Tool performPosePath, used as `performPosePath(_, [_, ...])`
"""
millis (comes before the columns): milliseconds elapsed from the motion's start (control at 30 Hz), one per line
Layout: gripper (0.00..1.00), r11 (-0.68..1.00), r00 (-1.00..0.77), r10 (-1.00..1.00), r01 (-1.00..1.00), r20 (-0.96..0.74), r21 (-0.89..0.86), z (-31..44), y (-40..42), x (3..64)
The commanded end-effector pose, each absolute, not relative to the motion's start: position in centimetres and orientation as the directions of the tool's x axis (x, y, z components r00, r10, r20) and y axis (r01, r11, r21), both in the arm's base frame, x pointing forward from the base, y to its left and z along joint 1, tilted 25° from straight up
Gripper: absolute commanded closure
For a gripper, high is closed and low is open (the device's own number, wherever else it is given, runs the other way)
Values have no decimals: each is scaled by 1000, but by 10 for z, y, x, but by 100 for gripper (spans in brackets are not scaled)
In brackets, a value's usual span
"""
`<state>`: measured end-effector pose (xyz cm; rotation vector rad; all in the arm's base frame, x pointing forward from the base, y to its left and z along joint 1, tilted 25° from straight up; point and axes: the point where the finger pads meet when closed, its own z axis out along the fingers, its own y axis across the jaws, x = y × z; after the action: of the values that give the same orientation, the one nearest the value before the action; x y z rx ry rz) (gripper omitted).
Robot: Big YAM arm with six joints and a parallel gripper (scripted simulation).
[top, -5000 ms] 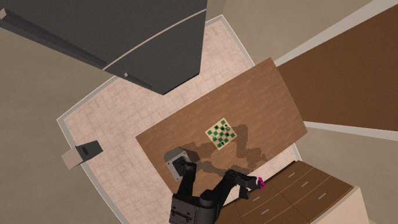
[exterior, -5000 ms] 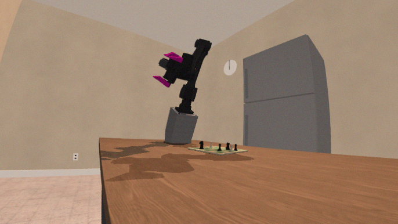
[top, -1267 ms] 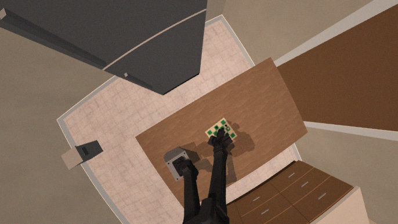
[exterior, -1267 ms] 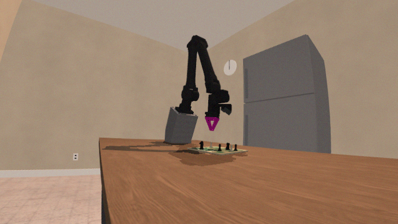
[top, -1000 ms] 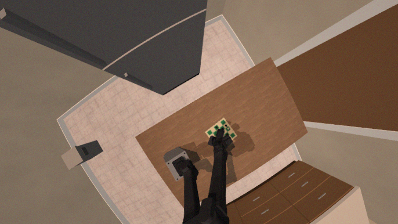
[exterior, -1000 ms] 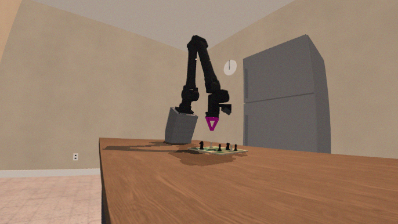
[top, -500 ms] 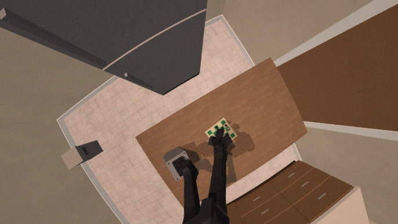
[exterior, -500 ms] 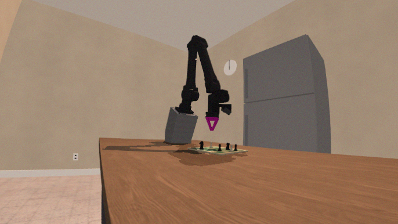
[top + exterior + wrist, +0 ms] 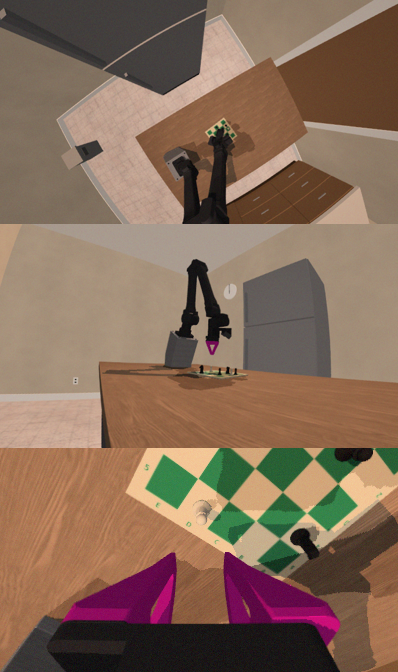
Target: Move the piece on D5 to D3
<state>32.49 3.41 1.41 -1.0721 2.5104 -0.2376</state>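
Pincer: the pincer (image 9: 199, 565) is hanging above the counter (image 9: 261, 409) just off the board's (image 9: 150, 484) lettered edge, its magenta fingers narrowed to a partial gap and grasping nothing; bare wood is showing between them in the wrist view.
Why narrowed: I judge the fingers are being set to a slim gap so they can slip down around one piece without brushing its neighbours.
Height: in the exterior view the fingertips are sitting well above the tops of the pieces, so nothing on the board is being touched.
Task piece: the white pawn (image 9: 201, 512) is standing upright on the board's nearest rank, just beside the letter D on that edge; with the 5 printed at the near corner, I am taking this as the D5 piece.
Relative to the board edge: the pawn is lying just beyond that edge from the pincer, straight ahead of the finger gap in the wrist view.
Other pieces: a black piece (image 9: 302, 540) is standing by the adjacent edge, one row in from the lettered edge, and dark pieces (image 9: 352, 453) are sitting at the far side of the board; all are looking upright.
Stage: the approach is under way, and the pawn is not yet being gripped.
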Motion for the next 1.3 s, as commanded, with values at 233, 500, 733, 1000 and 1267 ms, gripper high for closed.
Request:
performPosePath(233, [67,690,-620,-724,-652,-303,-313,11,32,333])
performPosePath(500, [67,690,-620,-724,-653,-301,-312,1,32,336])
performPosePath(733, [67,690,-620,-724,-653,-302,-313,-6,31,340])
performPosePath(1000, [67,691,-619,-723,-649,-308,-318,-15,31,350])
performPosePath(1267, [67,692,-621,-722,-651,-304,-313,-25,30,350])
